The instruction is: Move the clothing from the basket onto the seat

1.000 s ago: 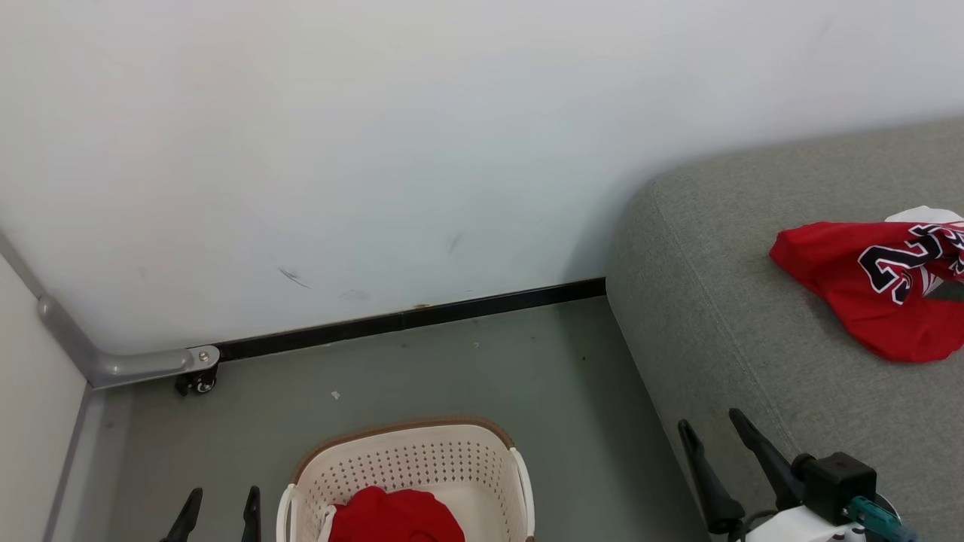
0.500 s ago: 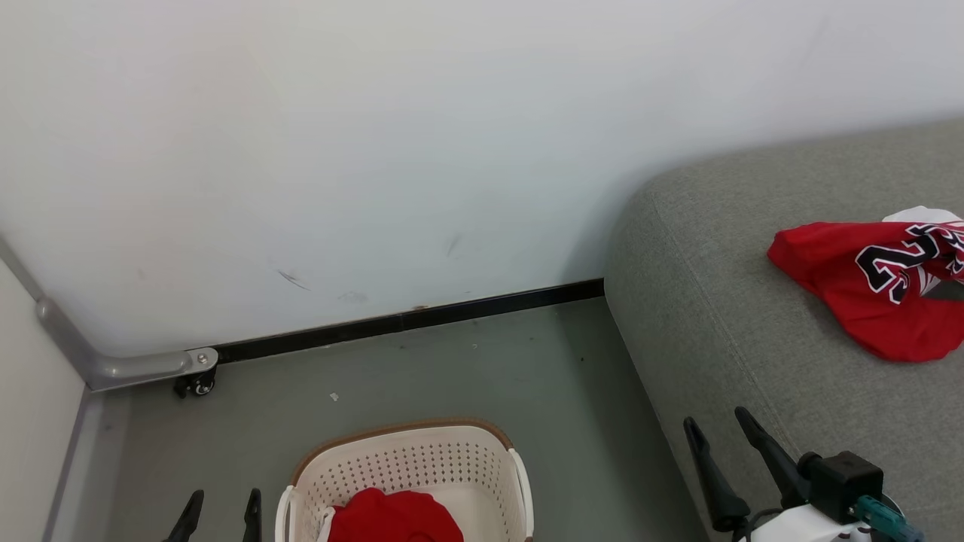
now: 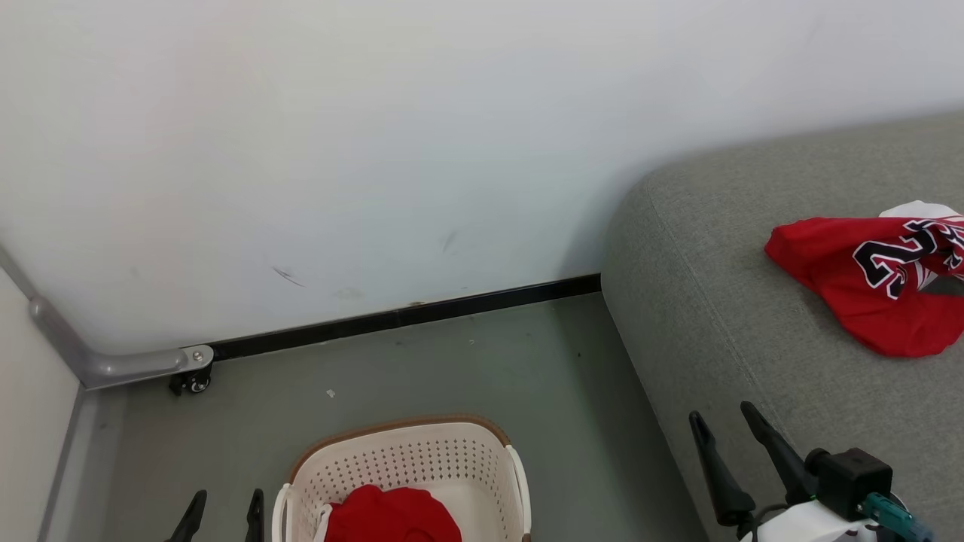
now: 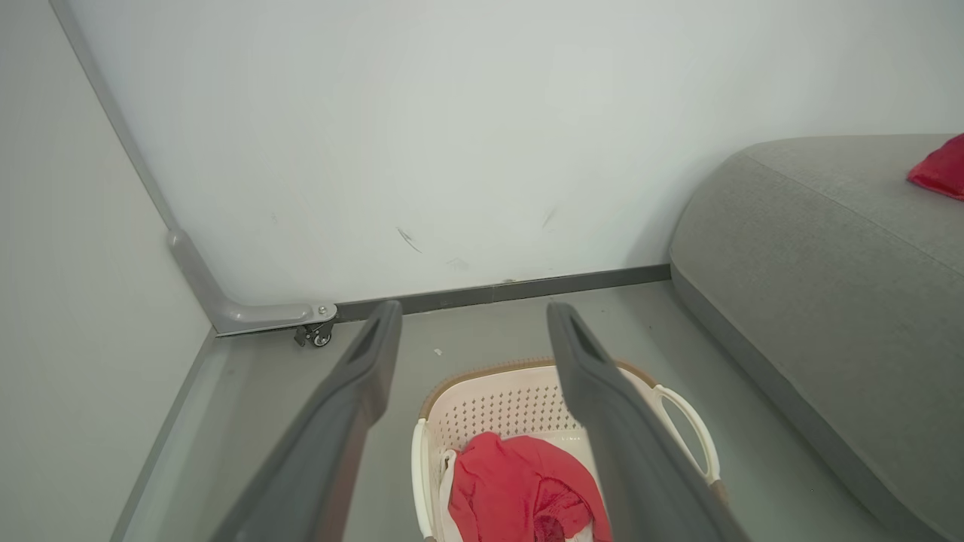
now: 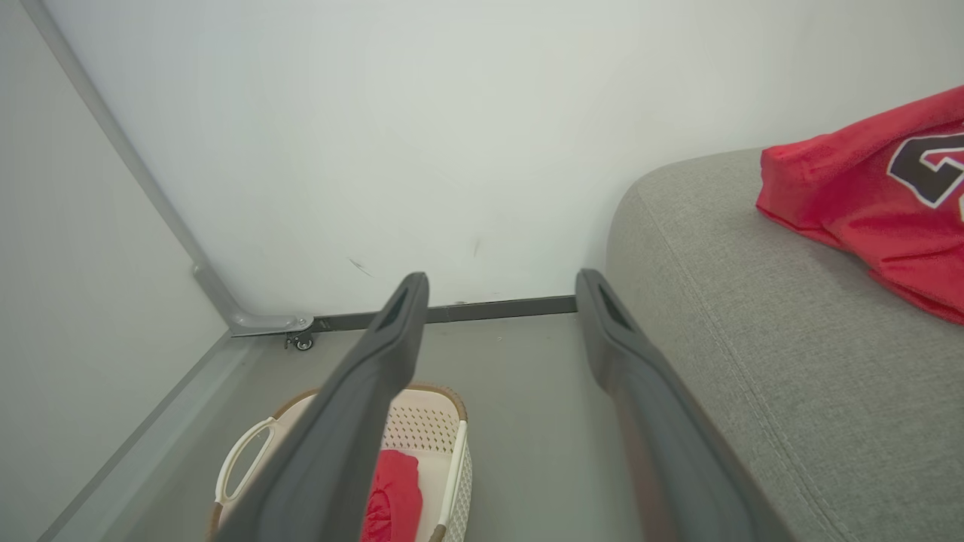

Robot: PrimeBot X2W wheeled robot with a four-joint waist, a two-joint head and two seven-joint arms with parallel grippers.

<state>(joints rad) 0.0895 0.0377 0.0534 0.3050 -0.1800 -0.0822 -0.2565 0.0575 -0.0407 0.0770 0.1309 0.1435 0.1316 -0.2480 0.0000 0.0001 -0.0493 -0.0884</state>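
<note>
Jersey [image 3: 843,278], red: lies on seat [image 3: 715,301], right side.
Garment [image 3: 392,518], red: crumpled in basket [image 3: 407,429], on floor [image 3: 452,376].
Left hand [image 3: 229,494]: fingers apart, empty, just beside basket.
Right hand [image 3: 719,411]: fingers apart, empty, by seat edge.

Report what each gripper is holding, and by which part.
Nothing is held. The left gripper and the right gripper are both open and empty; the jersey lies loose on the seat.
</note>
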